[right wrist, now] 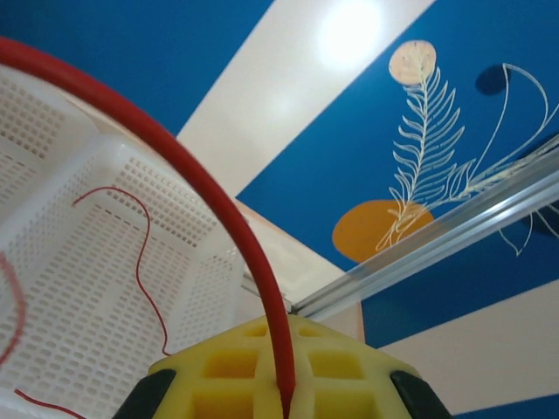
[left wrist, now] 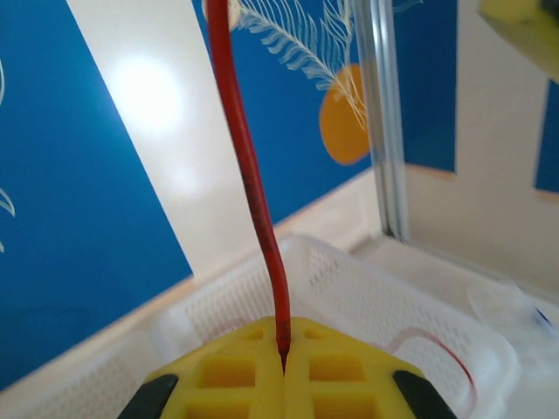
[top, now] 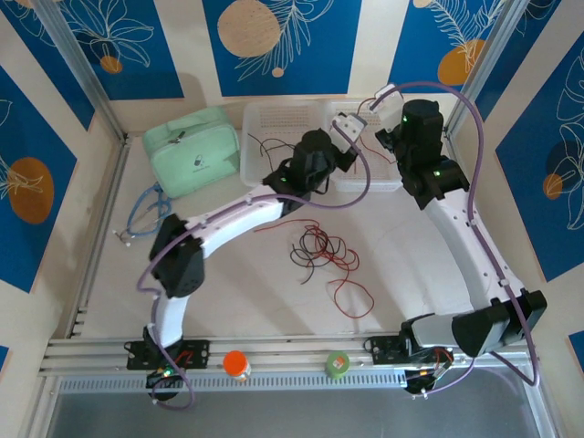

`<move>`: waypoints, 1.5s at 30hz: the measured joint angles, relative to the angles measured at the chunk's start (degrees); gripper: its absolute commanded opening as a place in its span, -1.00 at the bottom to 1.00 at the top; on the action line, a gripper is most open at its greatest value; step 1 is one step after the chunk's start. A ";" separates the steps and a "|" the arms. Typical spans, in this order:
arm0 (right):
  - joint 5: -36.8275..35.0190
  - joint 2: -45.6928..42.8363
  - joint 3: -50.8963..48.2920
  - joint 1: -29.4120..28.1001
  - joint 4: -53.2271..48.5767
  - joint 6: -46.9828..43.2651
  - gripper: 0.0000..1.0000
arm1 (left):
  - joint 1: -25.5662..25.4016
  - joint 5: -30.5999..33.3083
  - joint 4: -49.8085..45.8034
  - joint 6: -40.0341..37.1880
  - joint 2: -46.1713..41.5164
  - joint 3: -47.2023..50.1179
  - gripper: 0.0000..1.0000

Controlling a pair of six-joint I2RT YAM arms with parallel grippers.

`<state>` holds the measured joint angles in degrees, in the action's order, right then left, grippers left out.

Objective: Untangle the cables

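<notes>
- Reaching from its base at the near rail, the left arm (top: 228,219) bows across the desk (top: 255,292), and its dark wrist ends up over the two white baskets at the back.
- We catch the left gripper (left wrist: 284,349) on its own camera: the yellow pads are pressed together and clamped on a red cable (left wrist: 249,175), which climbs steeply out of the seam and off the top of the view.
- The right arm (top: 470,246) folds low near the rail, then runs up the right side, with its wrist raised above the right basket (top: 383,178).
- The right gripper (right wrist: 286,349) is also closed, pinching a red strand (right wrist: 262,271) that arcs up and away to the left.
- We cannot tell whether both grippers hold one and the same wire.
- The main tangle of cables (top: 319,248), red and black looped together, lies mid-desk between the two arms, well apart from both grippers.
- One red loop (top: 351,297) trails from it toward the near edge.
- A few thin strands (top: 274,146) sit in the left basket (top: 274,117), and a thin red one (right wrist: 140,253) lies on a basket floor under the right wrist.
- To the left we see a mint-green pouch (top: 192,155) just beside the baskets and a blue-grey cord (top: 146,214) by the side wall.
- The left forearm lies just beside the tangle on its far-left side.
</notes>
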<state>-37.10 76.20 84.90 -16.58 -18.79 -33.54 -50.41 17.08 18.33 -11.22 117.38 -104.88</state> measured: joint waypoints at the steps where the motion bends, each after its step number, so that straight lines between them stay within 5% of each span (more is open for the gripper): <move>1: -0.04 0.59 0.13 0.52 -0.24 0.85 -1.00 | 0.13 0.72 2.64 -0.59 3.48 -2.40 -1.00; 9: 0.90 8.04 1.46 5.40 -1.40 7.69 -1.00 | 2.03 2.49 9.03 0.92 24.17 -20.35 -0.92; 12: 1.51 12.00 2.16 7.41 -2.36 10.27 -1.00 | 2.93 2.51 8.11 3.21 28.55 -25.49 -0.29; 16: 3.04 17.46 3.85 10.12 -4.74 14.12 -1.00 | 3.69 1.60 6.40 5.64 29.92 -26.08 0.99; 23: 7.41 26.27 8.83 13.35 -9.05 19.71 -1.00 | 3.85 -3.23 5.20 7.28 23.98 -14.25 1.00; 31: 11.04 36.20 17.14 13.81 -12.85 21.68 -1.00 | 3.78 -5.27 -0.52 4.68 0.81 9.11 1.00; 37: 12.22 46.86 28.92 13.84 -19.82 23.04 -0.30 | 3.78 -5.01 -13.27 6.10 -21.68 16.94 1.00; 45: 14.01 50.62 33.92 13.49 -26.47 26.86 0.03 | 3.74 -3.04 -34.86 14.97 -44.46 30.34 1.00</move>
<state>-23.09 126.82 118.83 -3.09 -45.25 -6.68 -46.68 14.04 -16.53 3.75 72.93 -74.54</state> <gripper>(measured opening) 0.485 0.997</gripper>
